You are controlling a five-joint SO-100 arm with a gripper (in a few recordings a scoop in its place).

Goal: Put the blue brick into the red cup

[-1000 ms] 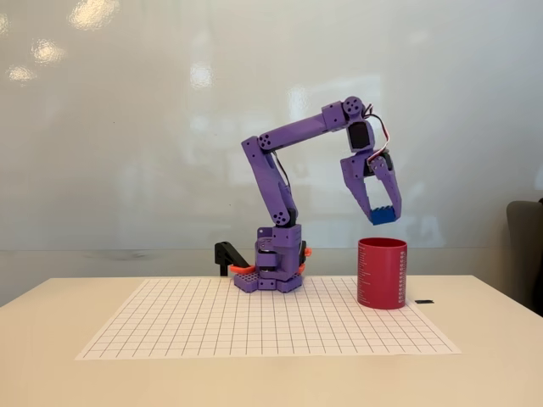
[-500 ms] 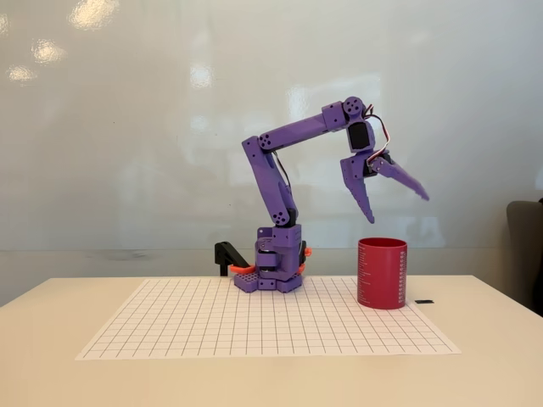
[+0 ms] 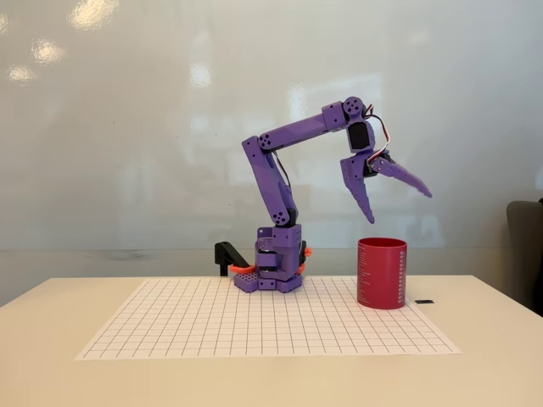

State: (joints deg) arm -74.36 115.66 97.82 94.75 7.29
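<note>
The red cup (image 3: pixel 382 272) stands upright on the right side of the gridded mat, with a column of white print down its side. My purple gripper (image 3: pixel 399 208) hangs in the air just above the cup's mouth. Its fingers are spread wide, one pointing down toward the cup and the other swung out to the right, with nothing between them. The blue brick is out of view.
A white gridded mat (image 3: pixel 263 326) covers the middle of the pale table. The arm's purple base (image 3: pixel 276 263) stands at the mat's back edge, with a black and orange clamp (image 3: pixel 231 257) to its left. A small dark object (image 3: pixel 424 301) lies right of the cup.
A second ago the gripper was shut on the blue brick above the cup. The fingers then opened wide and the brick dropped out of sight. The arm itself has stayed put.
</note>
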